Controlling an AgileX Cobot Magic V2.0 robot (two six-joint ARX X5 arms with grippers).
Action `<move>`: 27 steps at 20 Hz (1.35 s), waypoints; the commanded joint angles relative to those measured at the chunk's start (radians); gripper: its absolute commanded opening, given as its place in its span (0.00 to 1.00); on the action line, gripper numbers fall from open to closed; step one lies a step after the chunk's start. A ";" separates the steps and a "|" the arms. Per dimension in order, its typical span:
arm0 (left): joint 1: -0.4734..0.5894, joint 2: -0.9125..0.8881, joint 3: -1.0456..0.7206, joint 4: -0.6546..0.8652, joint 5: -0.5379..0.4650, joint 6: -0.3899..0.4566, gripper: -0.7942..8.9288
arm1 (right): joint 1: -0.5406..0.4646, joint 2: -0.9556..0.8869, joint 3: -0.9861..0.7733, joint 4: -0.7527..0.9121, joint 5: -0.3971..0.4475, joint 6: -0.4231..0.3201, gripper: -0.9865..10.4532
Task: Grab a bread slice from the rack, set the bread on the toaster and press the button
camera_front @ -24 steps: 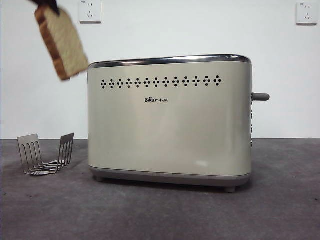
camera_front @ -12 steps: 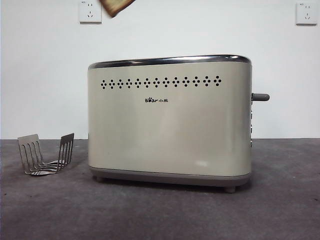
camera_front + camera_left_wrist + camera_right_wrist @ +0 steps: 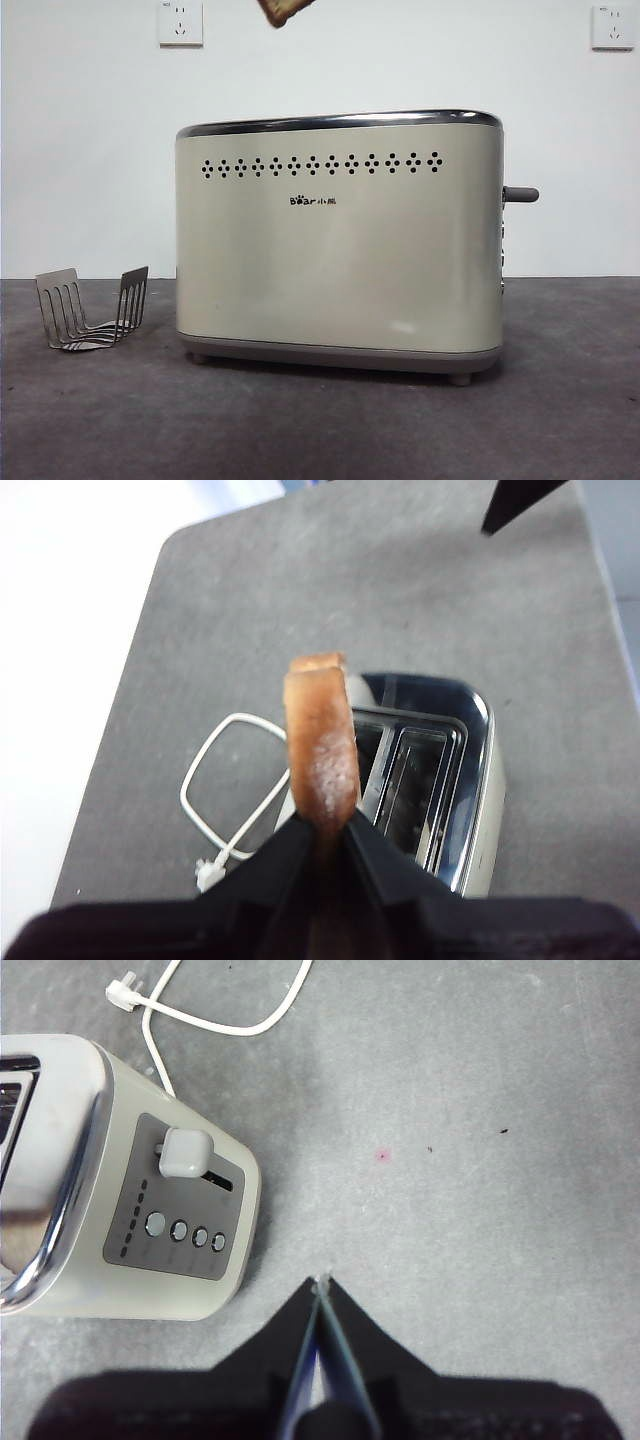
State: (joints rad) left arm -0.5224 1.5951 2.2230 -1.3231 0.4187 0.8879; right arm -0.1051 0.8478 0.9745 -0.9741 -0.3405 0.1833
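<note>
Pinched between the two black jaws of the left gripper (image 3: pixel 322 832) was the thick slice of speckled tan bread (image 3: pixel 320 750), seen edge-on in the left wrist view with its brown crust uppermost. It hung in the air above the large boxy cream-beige toaster (image 3: pixel 340 240). In the front view only a small brown corner of the slice (image 3: pixel 283 10) showed at the picture's top edge, well clear of the toaster's chrome rim. Seen from the left wrist, the toaster's two long slots (image 3: pixel 410 780) lay open and dark, with no bread in either.

The right gripper (image 3: pixel 320 1285) waited with its black jaws pressed together, holding nothing, above the grey table (image 3: pixel 480 1160) just beside the toaster's narrow end. On that end sat the short grey lever knob (image 3: pixel 186 1151) at the top of its slot, with a row of small round flush buttons (image 3: pixel 186 1229) near it.

On the table, just a little apart from the toaster on the side away from the lever, stood the small shiny metal wire rack (image 3: pixel 92 308), its two slotted prong ends upright and nothing held between them. Behind the toaster a white power cord (image 3: pixel 235 785) lay looped on the table. Farther back, two white wall sockets (image 3: pixel 180 22) were on the white wall.
</note>
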 commanded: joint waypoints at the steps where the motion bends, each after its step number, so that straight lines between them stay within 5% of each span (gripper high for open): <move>1: -0.011 0.004 -0.031 0.002 -0.004 0.011 0.07 | 0.002 0.000 0.004 0.000 0.002 -0.023 0.09; 8: -0.055 0.004 -0.129 0.002 -0.107 0.060 0.07 | 0.002 0.000 0.003 -0.005 0.042 -0.042 0.09; 27: -0.131 0.084 -0.189 0.003 -0.158 0.302 0.07 | 0.002 0.001 0.003 -0.004 0.055 -0.066 0.09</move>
State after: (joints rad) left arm -0.6506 1.6703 2.0384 -1.3239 0.2550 1.1713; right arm -0.1051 0.8478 0.9745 -0.9798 -0.2874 0.1303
